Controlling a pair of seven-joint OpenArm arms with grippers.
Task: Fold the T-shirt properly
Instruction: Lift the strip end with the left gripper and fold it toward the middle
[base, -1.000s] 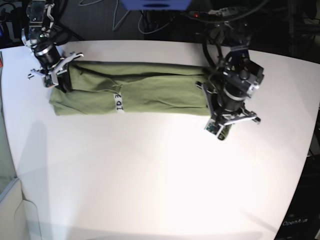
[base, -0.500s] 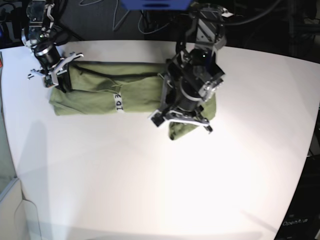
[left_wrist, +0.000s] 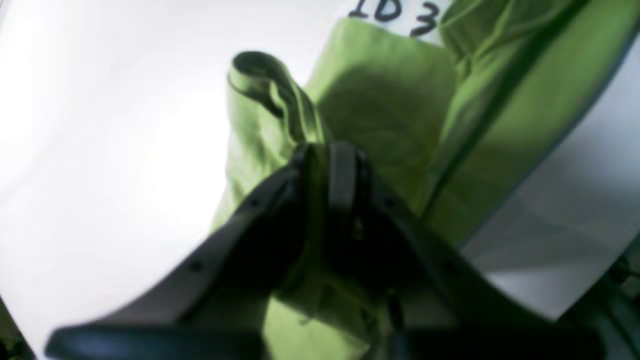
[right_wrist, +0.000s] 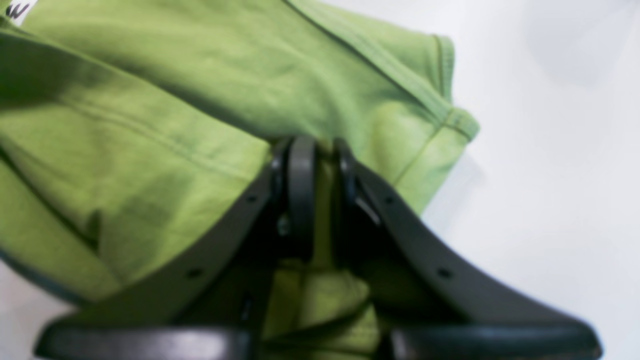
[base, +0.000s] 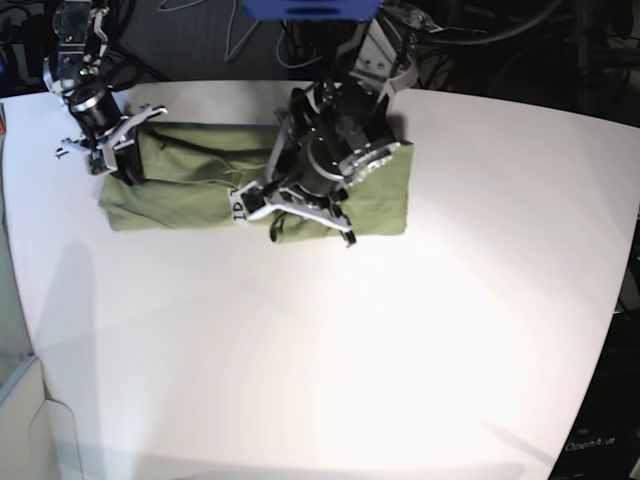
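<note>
Left tool (base: 283, 222) pinches T-shirt (base: 190, 190) edge; right tool (base: 118, 160) clamps corner.

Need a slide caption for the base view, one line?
Left gripper carries one end of the olive T-shirt over its middle while the right gripper pins the other end on the white table.

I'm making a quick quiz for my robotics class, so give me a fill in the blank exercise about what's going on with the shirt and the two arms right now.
1. Both grippers are shut on the olive-green ____.
2. The left gripper holds its end of the T-shirt near the white label marked ID ____.
3. The right gripper holds the cloth at the base view's ____ end.
4. The shirt lies on a ____ table.

Missing words: T-shirt; 3; left; white
</note>
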